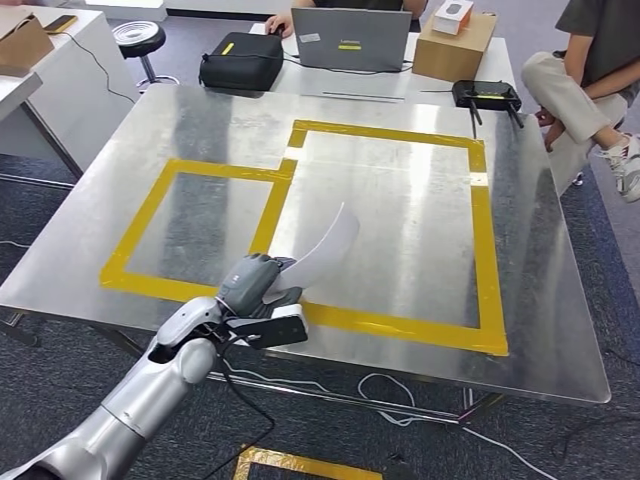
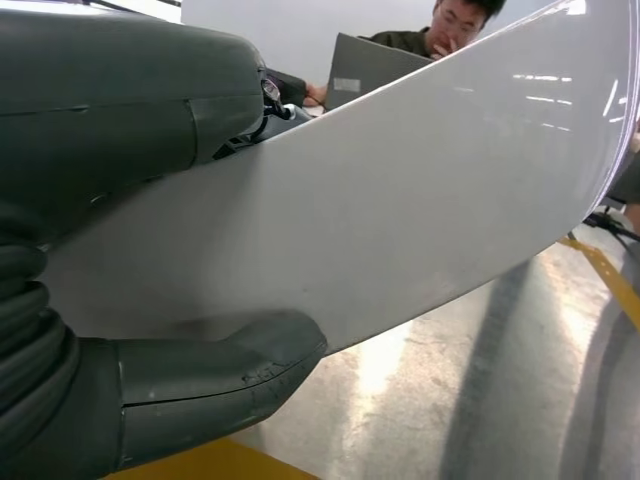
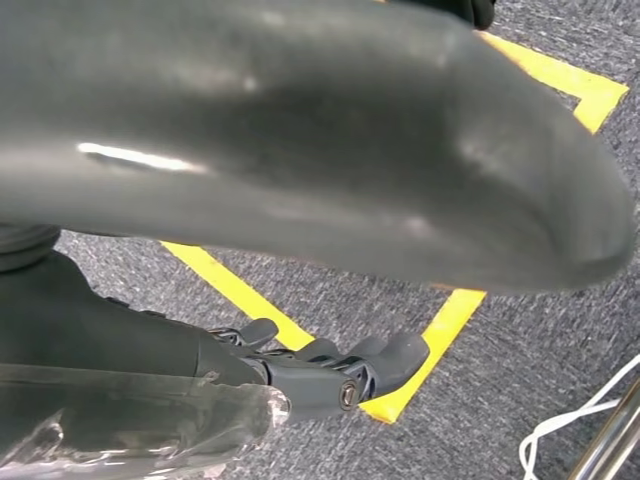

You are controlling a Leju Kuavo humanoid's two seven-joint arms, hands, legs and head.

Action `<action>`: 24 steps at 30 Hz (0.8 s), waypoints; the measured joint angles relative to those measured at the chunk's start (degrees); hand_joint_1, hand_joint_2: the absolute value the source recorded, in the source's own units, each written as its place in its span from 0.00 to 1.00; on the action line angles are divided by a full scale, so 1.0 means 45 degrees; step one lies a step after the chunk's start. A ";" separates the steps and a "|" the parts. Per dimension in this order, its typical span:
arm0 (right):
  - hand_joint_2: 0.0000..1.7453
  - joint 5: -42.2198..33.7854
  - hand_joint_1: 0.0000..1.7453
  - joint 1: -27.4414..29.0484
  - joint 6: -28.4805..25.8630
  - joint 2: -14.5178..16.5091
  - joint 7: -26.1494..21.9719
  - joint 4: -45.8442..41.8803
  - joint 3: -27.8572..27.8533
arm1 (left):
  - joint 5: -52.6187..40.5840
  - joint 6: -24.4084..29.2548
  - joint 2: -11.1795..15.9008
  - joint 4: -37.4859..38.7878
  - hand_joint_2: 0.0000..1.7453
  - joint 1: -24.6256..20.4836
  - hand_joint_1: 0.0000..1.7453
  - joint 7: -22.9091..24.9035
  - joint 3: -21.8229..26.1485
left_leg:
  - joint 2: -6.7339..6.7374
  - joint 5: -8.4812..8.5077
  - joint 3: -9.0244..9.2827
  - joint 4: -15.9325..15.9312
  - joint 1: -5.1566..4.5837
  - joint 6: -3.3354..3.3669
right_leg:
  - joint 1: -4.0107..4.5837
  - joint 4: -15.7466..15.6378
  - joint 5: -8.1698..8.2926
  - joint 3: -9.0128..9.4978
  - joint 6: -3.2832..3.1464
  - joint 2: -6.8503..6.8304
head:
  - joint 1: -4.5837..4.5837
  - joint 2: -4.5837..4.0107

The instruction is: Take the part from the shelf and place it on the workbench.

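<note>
Closest in the head view, the silver left arm (image 1: pixel 143 390) reaches up from below to the near edge of the bench (image 1: pixel 528 330), its left hand (image 1: pixel 253 285) clamped on the part (image 1: pixel 321 252), a curved white strip. From the left wrist, the thick thumb (image 2: pixel 226 375) presses one face of the strip and the darker fingers (image 2: pixel 128 120) close over the other. That strip juts up and away from the hand, over the yellow tape outline (image 1: pixel 487 270) of the larger marked square, tilted and clear of the metal top.

Beyond the far edge sit a black case (image 1: pixel 240 60), a laptop (image 1: pixel 351 40), a cardboard box (image 1: pixel 453 50) and a black router (image 1: pixel 487 95). A seated person's legs (image 1: pixel 573 95) are at the far right corner. White cable (image 1: pixel 385 390) loops under the near edge.

From the right wrist, the right hand (image 3: pixel 317 370) hangs over grey carpet (image 3: pixel 528 360) with yellow floor tape (image 3: pixel 445 325), fingers held out and holding nothing.
</note>
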 joint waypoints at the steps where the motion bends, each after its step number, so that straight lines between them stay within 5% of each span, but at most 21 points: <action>1: 0.00 -0.0001 0.00 0.0000 0.0000 0.0000 -0.0005 0.0000 0.0001 | -0.0002 0.0002 -0.0010 0.0125 1.00 -0.0065 0.96 0.0000 -0.0043 | 0.0000 0.0000 -0.0001 0.0000 0.0000 0.0000 | 0.0000 0.0000 0.0000 -0.0005 0.0000 0.0000 | -0.0001 0.0000; 9: 0.00 -0.0130 0.00 0.0029 0.0041 0.0001 -0.0053 0.0004 0.0004 | -0.0277 -0.0115 -0.0089 0.0801 1.00 -0.0518 0.96 0.0416 -0.0324 | -0.0001 0.0000 -0.0005 0.0000 -0.0006 0.0001 | 0.0000 -0.0007 0.0000 -0.0010 0.0001 -0.0006 | 0.0000 0.0000; 12: 0.00 -0.0222 0.00 0.0176 0.0293 -0.0058 -0.0317 0.0005 0.0003 | -0.0872 0.0006 -0.0253 0.1749 1.00 -0.1371 0.96 0.1402 -0.0499 | -0.0003 0.0001 -0.0005 0.0001 -0.0010 0.0002 | -0.0004 -0.0011 0.0006 -0.0002 0.0008 -0.0013 | 0.0001 0.0000; 16: 0.00 -0.0392 0.00 0.0668 0.0340 -0.0316 -0.0360 0.0026 -0.0008 | -0.2612 0.1711 -0.0435 0.3811 1.00 -0.2975 0.96 0.3476 -0.0565 | -0.0002 0.0004 -0.0020 0.0001 -0.0006 0.0000 | -0.0013 -0.0011 0.0021 0.0001 0.0012 -0.0002 | 0.0001 0.0000; 20: 0.00 -0.0477 0.00 0.1097 0.0311 -0.0511 0.0035 0.0062 -0.0034 | -0.4882 0.3179 0.0041 0.5768 1.00 -0.4395 0.96 0.5209 -0.0542 | 0.0007 0.0010 -0.0024 0.0001 0.0000 -0.0009 | -0.0008 -0.0006 0.0023 -0.0008 0.0011 0.0015 | -0.0002 0.0000; 24: 0.00 -0.0568 0.00 0.1256 0.0322 -0.0573 -0.0087 0.0101 -0.0092 | -0.5443 0.3686 0.0866 0.7431 1.00 -0.5274 0.96 0.5563 -0.0280 | 0.0024 0.0020 -0.0024 0.0000 0.0009 -0.0024 | 0.0009 -0.0001 0.0026 -0.0023 0.0006 0.0038 | -0.0002 0.0000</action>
